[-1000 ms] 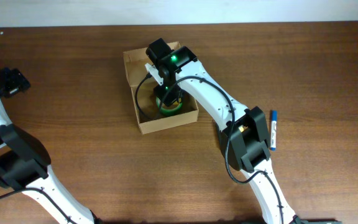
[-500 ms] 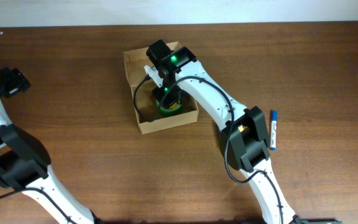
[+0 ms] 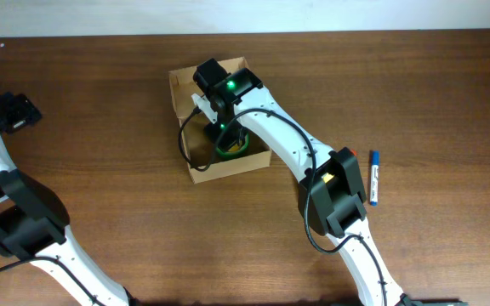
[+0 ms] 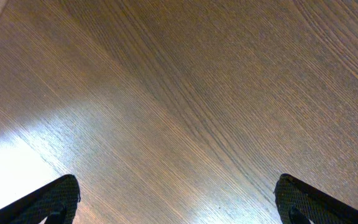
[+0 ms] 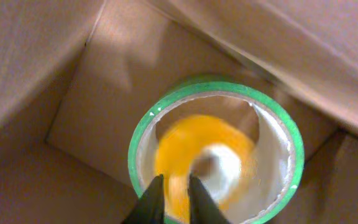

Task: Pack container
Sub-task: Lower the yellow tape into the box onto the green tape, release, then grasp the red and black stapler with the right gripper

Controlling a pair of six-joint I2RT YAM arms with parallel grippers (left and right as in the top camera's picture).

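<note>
Right pincer (image 5: 178, 202) sits inside the cardboard box (image 5: 23, 56) over the green tape roll (image 5: 216, 84), tips nearly together, can't tell if it's pinching anything. Left pincer (image 4: 176, 202) is spread wide above the counter (image 4: 185, 93).

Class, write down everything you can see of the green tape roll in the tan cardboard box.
The green tape roll is a ring with a bright green outer edge and a pale inner wall. It lies flat on the floor of the open tan cardboard box, hole up. Something yellow and blurred shows inside the hole. The right gripper has its dark fingertips at the near rim; whether they pinch it is unclear.
</note>
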